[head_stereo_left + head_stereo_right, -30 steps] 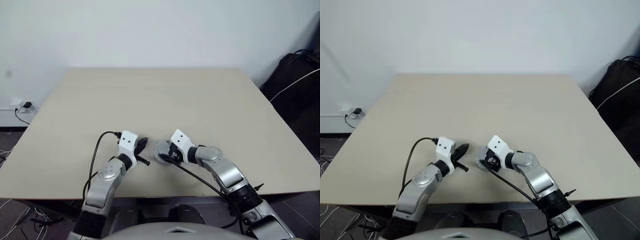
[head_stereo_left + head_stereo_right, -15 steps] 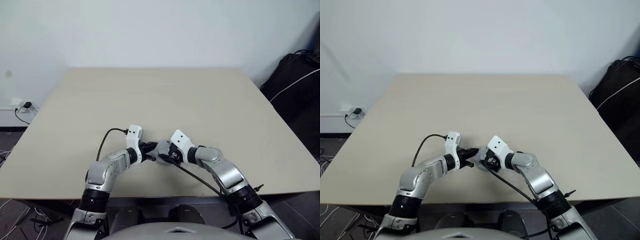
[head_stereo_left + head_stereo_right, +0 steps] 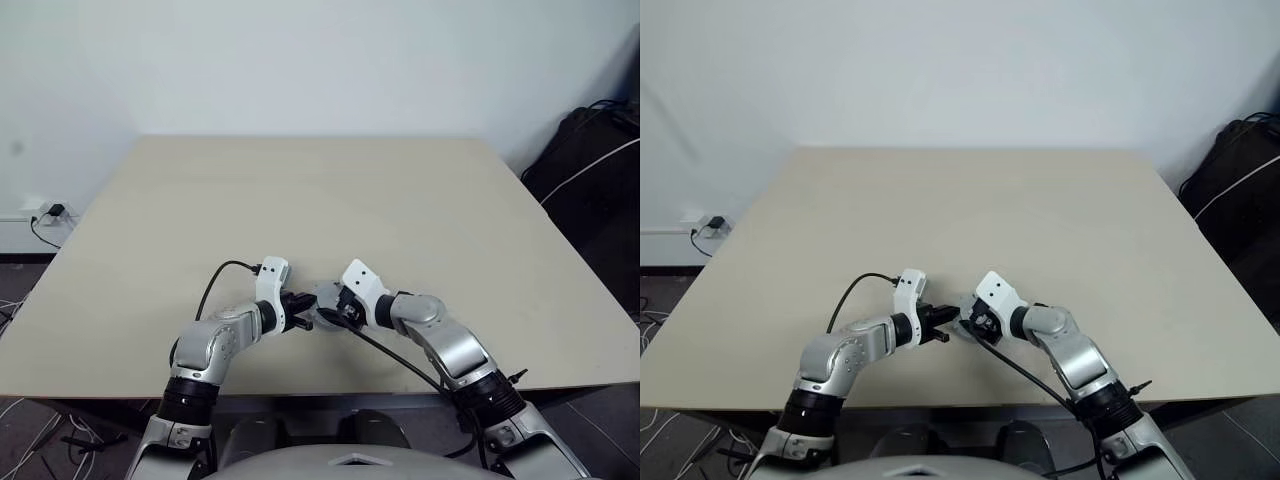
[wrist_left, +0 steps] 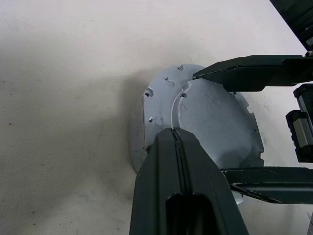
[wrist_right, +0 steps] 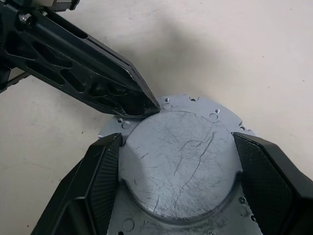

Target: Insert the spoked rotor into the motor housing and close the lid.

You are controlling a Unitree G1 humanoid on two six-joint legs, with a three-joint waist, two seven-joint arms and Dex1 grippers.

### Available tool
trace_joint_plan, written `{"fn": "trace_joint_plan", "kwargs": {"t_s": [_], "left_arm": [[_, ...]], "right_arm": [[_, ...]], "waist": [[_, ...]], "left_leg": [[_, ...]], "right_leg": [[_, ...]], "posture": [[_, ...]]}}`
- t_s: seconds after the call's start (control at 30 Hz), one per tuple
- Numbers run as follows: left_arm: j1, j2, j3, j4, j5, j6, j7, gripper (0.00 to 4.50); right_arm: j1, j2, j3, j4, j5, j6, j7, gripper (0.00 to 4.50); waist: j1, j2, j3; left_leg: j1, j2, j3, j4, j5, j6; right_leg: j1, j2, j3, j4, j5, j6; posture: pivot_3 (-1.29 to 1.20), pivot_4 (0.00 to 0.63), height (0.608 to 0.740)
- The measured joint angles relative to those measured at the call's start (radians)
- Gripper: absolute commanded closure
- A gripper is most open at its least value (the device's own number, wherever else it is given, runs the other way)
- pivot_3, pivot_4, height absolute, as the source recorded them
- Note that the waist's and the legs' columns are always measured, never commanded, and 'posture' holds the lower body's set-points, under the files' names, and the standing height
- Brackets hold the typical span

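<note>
right hand [image 5: 176,161] grips the lid [image 5: 178,164] plain face up; shut left hand [image 4: 172,132] hides its near edge.

Large rectangular beige counter [image 3: 300,190], matte top, fills middle of room view. Plain white wall [image 3: 300,60] behind, evenly lit, soft light, no hard shadows. Dark grey floor [image 3: 20,270] visible left of counter. White power strip [image 3: 35,208] with black plug low on wall at left; thin cables trail across floor near counter's left corner. Black bag [image 3: 590,170] at right against wall, white cable [image 3: 590,165] draped across it.
</note>
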Motion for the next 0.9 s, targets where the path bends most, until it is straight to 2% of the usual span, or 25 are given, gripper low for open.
{"fn": "trace_joint_plan", "kwargs": {"t_s": [0.07, 0.27, 0.37, 0.6, 0.67, 0.8, 0.9], "left_arm": [[-0.002, -0.005, -0.001, 0.0, -0.002, 0.001, 0.001, 4.5], [-0.001, -0.01, -0.001, 0.0, -0.003, 0.003, 0.001, 4.5], [-0.001, -0.011, -0.001, 0.0, -0.003, 0.002, 0.0, 4.5], [-0.002, -0.008, -0.001, 0.0, -0.002, 0.0, 0.0, 4.5], [-0.002, -0.009, -0.001, 0.0, -0.002, -0.002, 0.0, 4.5], [-0.007, -0.011, -0.005, 0.004, 0.002, -0.004, 0.001, 4.5], [-0.008, -0.014, -0.013, 0.004, 0.002, -0.005, -0.002, 4.5]], "right_arm": [[0.012, -0.01, -0.009, -0.011, 0.007, 0.001, 0.007, 0.01], [0.08, -0.107, -0.072, -0.085, 0.053, 0.02, 0.066, 0.01], [0.148, -0.167, -0.143, -0.132, 0.107, 0.037, 0.106, 0.01], [0.227, -0.179, -0.351, -0.211, 0.287, 0.087, 0.143, 0.01], [0.226, -0.157, -0.393, -0.216, 0.313, 0.095, 0.116, 0.01], [0.157, 0.055, -0.49, -0.123, 0.359, 0.227, -0.104, 0.01], [0.136, 0.133, -0.514, -0.082, 0.392, 0.317, -0.193, 0.01]], "waist": [[0.001, 0.0, 0.0], [0.003, 0.0, 0.0], [0.008, -0.001, 0.0], [0.008, -0.001, 0.001], [0.009, -0.002, 0.001], [0.007, -0.001, 0.002], [0.014, 0.0, 0.002]], "left_leg": [[0.0, 0.0, 0.0, 0.0, 0.0, 0.0], [0.0, -0.001, -0.001, 0.0, 0.0, 0.001], [-0.001, -0.001, -0.001, 0.0, -0.001, 0.001], [-0.001, 0.0, -0.001, 0.0, -0.003, 0.005], [-0.001, -0.001, -0.001, 0.0, -0.003, 0.005], [-0.002, 0.0, -0.001, -0.001, 0.0, 0.0], [-0.004, -0.001, -0.001, -0.002, 0.0, 0.001]], "right_leg": [[0.0, 0.0, 0.0, 0.0, 0.0, 0.0], [0.0, -0.001, 0.0, -0.001, 0.0, 0.0], [0.0, -0.001, 0.0, -0.001, 0.0, 0.0], [-0.001, -0.001, -0.001, -0.001, 0.0, 0.0], [-0.001, -0.001, 0.0, -0.001, 0.0, 0.0], [-0.002, -0.001, 0.0, -0.001, 0.0, 0.0], [-0.003, -0.001, 0.0, -0.001, 0.0, -0.001]], "posture": [[0.0, 0.0, 0.74], [0.0, 0.0, 0.74], [0.0, 0.0, 0.74], [0.0, 0.0, 0.74], [0.0, 0.0, 0.74], [0.0, 0.0, 0.74], [0.0, 0.0, 0.74]]}}
